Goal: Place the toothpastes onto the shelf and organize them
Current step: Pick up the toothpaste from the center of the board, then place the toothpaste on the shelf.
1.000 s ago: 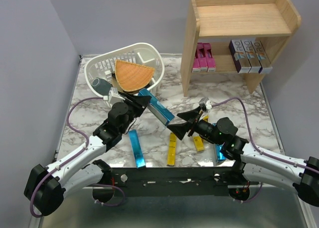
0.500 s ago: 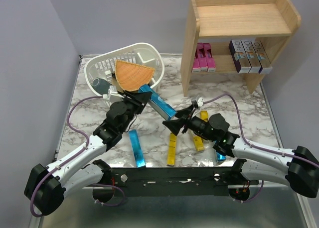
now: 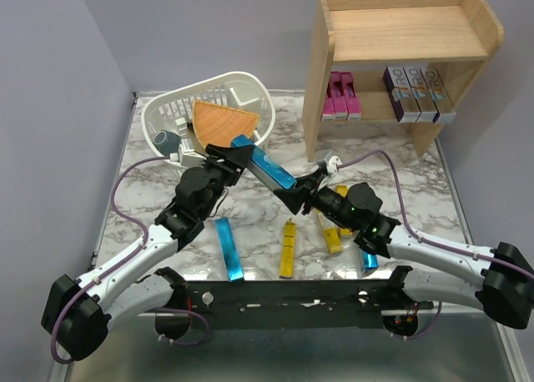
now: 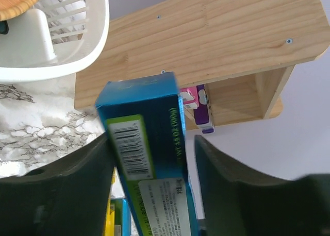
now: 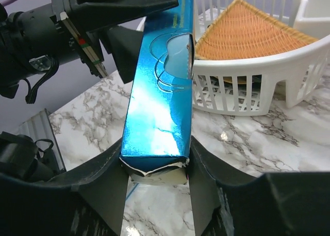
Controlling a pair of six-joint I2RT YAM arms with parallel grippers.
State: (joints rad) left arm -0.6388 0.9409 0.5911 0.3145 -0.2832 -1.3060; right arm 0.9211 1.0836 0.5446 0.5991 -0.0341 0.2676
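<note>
Walls (image 3: pixel 50 65): plain lavender-grey — one at the back, one on each side.
Table (image 3: pixel 142 207): white marble top with grey veins, glossy.
Near edge: black rail (image 3: pixel 292 297) — grey metal sheet (image 3: pixel 292 357) below.
Light: even, soft shadows.

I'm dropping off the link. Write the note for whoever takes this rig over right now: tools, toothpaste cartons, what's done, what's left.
Right tool: shut on the lower end of the blue carton, which is in the air between the arms.
Left tool: around that carton's upper end. A sliver of gap shows at one finger, so the grip is unclear.
Done: pink cartons and purple-silver cartons stand on the shelf's lower tier.
Left: the held carton, plus on the table a loose blue carton, three yellow cartons and a partly hidden blue carton.
</note>
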